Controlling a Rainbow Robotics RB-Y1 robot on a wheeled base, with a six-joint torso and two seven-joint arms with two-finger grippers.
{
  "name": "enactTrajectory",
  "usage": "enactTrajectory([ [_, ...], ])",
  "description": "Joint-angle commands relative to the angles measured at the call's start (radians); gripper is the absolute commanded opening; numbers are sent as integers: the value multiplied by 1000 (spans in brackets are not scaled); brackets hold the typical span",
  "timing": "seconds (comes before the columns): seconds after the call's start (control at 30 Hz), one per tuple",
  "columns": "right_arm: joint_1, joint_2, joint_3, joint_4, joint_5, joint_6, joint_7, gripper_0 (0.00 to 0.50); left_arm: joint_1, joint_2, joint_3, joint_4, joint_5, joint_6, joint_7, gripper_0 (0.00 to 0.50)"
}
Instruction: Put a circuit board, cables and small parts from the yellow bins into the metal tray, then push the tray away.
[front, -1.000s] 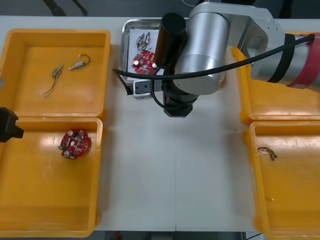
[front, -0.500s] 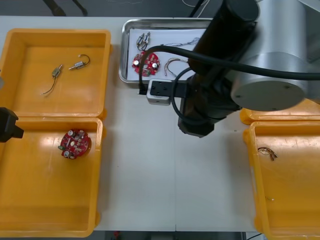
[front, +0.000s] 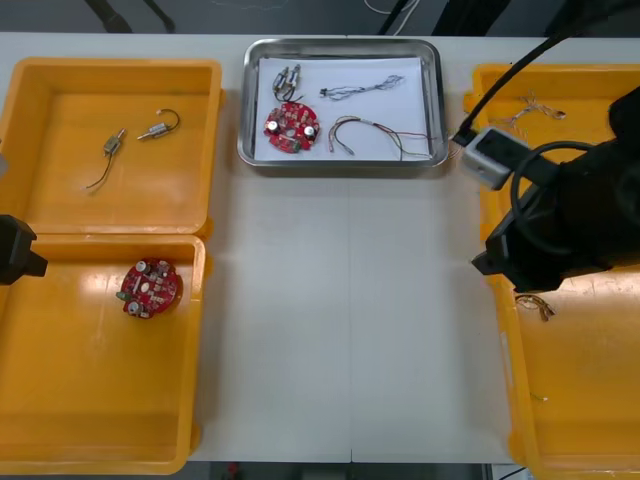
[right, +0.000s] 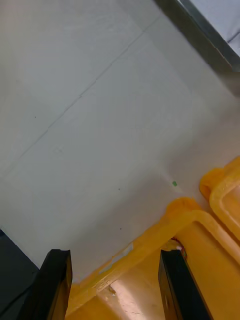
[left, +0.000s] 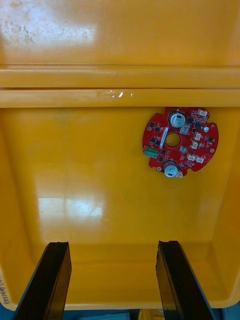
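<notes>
1. The metal tray is white inside and holds a round red circuit board, small metal parts, a twisted cable and a second cable.
2. The right gripper is to the tray's right and nearer the robot. It hangs over a yellow bin's rim, fingers apart and empty.
3. The left gripper is well to the tray's left. It is above another yellow bin holding a spare board, fingers apart, gripping nothing.

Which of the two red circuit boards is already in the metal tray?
The far board, lying in the metal tray beside the small metal parts. The other board sits alone in the near left yellow bin.
</notes>
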Motion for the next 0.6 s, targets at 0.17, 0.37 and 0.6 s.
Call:
enactTrajectory([
  [0.17,215,-40,-332,27,-82,4,-82,500,12,9,32,-23,-9,6,-66,500],
  [0.37,334,-40,-495,88,-51,4,-67,500,12,9,32,-23,-9,6,-66,500],
  [0.6,432,-40,-584,95,81,4,-34,500,12,9,32,-23,-9,6,-66,500],
])
